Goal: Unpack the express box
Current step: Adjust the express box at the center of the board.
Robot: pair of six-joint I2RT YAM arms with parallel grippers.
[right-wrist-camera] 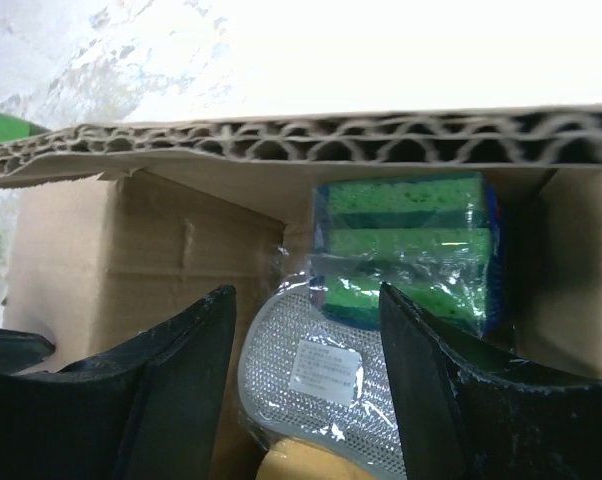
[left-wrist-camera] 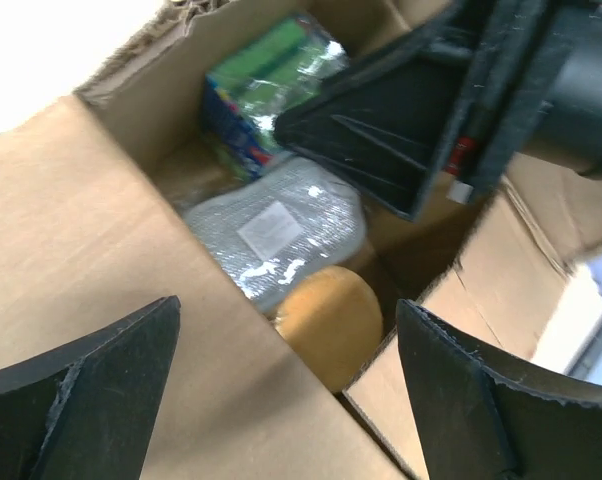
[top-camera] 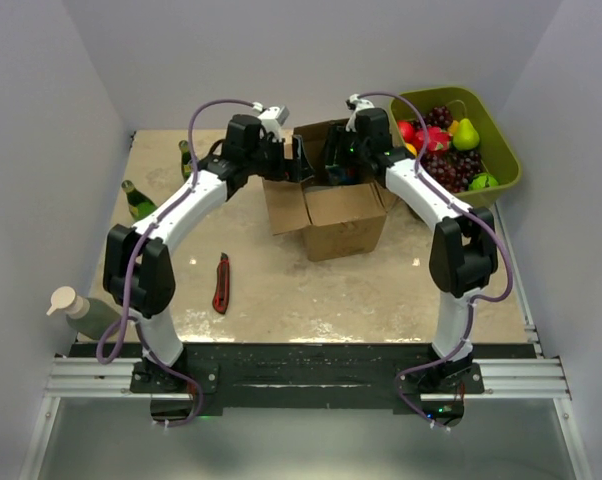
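Low in the top view, the cutter (top-camera: 221, 283) lies on the table. Mid-frame, the box (top-camera: 343, 228) stands with flaps folded out, so the goods are reachable. Both arms arch over it: left gripper (left-wrist-camera: 286, 310) wide and empty above, right gripper (right-wrist-camera: 306, 290) parted, empty, nose-down by the sponge pack (right-wrist-camera: 406, 245) inside.

the gripper (right-wrist-camera: 306, 300) hangs over the open box (right-wrist-camera: 161, 250), its two black fingers spread apart. between them lies a silvery mesh pad (right-wrist-camera: 321, 385) with a white label, touching a plastic-wrapped pack of green sponges (right-wrist-camera: 401, 240) by the far wall. a yellow round thing (right-wrist-camera: 301, 468) peeks out below. pale bench (right-wrist-camera: 131, 50) shows beyond the corrugated edge.
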